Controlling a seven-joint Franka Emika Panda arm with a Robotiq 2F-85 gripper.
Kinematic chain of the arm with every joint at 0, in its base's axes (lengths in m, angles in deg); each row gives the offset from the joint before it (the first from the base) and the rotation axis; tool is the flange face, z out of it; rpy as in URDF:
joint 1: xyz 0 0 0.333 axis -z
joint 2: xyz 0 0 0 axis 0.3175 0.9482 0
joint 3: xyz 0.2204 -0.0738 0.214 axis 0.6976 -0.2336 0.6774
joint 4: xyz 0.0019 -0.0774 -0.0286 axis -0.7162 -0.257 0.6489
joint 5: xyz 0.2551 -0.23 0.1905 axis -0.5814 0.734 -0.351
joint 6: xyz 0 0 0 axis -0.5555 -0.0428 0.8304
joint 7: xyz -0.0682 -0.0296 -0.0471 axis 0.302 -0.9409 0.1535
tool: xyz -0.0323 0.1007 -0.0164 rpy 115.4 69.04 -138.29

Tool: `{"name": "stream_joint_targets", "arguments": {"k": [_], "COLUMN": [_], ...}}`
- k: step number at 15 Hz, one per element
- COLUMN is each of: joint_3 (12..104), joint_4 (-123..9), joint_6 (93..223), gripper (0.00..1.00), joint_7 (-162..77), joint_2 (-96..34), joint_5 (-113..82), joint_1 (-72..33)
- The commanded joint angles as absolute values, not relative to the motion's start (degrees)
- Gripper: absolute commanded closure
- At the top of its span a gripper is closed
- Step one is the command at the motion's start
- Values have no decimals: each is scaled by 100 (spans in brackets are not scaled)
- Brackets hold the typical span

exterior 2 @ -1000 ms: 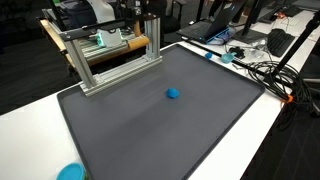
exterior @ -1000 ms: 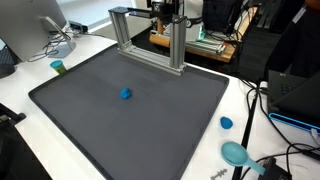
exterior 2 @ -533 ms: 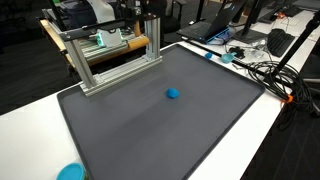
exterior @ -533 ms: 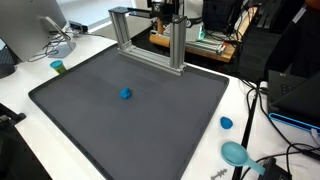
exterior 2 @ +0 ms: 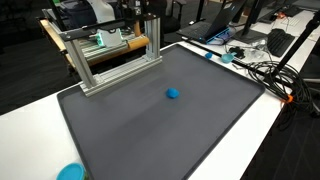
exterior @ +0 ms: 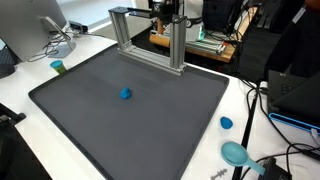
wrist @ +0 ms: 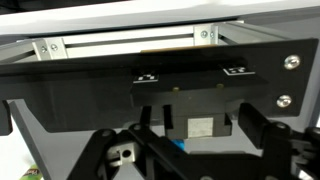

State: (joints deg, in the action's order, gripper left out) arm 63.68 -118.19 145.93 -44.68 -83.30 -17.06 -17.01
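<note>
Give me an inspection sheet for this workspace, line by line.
Surface: dark mat lying flat on a white table; no spills seen.
Job's things: aluminium frame upright at the mat's far edge.
Clutter: small blue piece mid-mat; second blue piece, teal scoop and blue-topped pot off the mat.
Grippers: pincer close to the frame, jaws apart, holding nothing.
Cables: cable bundle loose on the table beside the mat.
Surroundings: monitor; crowded benches behind.

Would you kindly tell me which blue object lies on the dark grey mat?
The small blue lump near the mat's middle; the other blue lump and larger teal scoop sit on the white table.
</note>
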Motion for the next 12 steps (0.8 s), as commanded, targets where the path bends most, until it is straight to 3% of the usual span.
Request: {"name": "stream_joint_targets", "arguments": {"k": [1, 3, 4, 12], "joint_3": [6430, 6417, 6417, 6353], "joint_4": [-11951, -12006, -12030, -12119], "joint_6": [14647, 14662, 14668, 14588], "gripper": [19, 23, 19, 18], "joint_7": [-4586, -4580, -4588, -4405], "joint_2": [-8469, -8526, -8552, -8704], "joint_5": [-1604, -1602, -1596, -1636], "joint_1": [-1620, -1613, -1603, -1635]}}
